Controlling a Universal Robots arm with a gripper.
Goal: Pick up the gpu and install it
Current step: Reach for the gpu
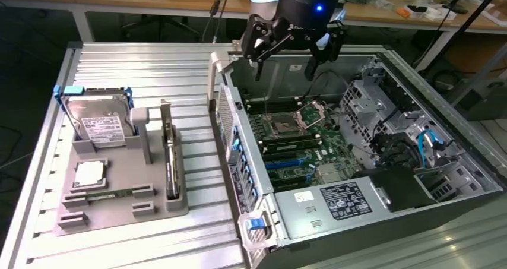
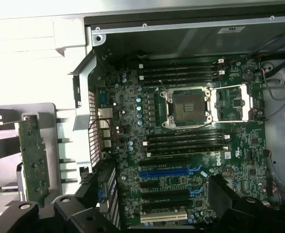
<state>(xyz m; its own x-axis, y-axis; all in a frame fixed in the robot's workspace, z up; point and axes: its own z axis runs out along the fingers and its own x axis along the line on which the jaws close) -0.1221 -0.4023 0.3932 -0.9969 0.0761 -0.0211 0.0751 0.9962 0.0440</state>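
Computer case point(image 1: 237, 156) lies open. Beside the case, on the exterior view's left, the gpu point(image 1: 168, 162) stands on edge in a grey holder point(image 1: 119, 206). Over the case's far end hangs the gripper point(image 1: 284, 73), fingers spread wide, holding nothing.

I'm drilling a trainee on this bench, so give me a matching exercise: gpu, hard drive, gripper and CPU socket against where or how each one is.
1. gpu
2. hard drive
3. gripper
4. CPU socket

A. on the motherboard, inside the case
B. open, above the case
C. edge-on in the tray, on the side nearest the case
D. propped in the tray, white label showing

Pairs: 1-C, 2-D, 3-B, 4-A
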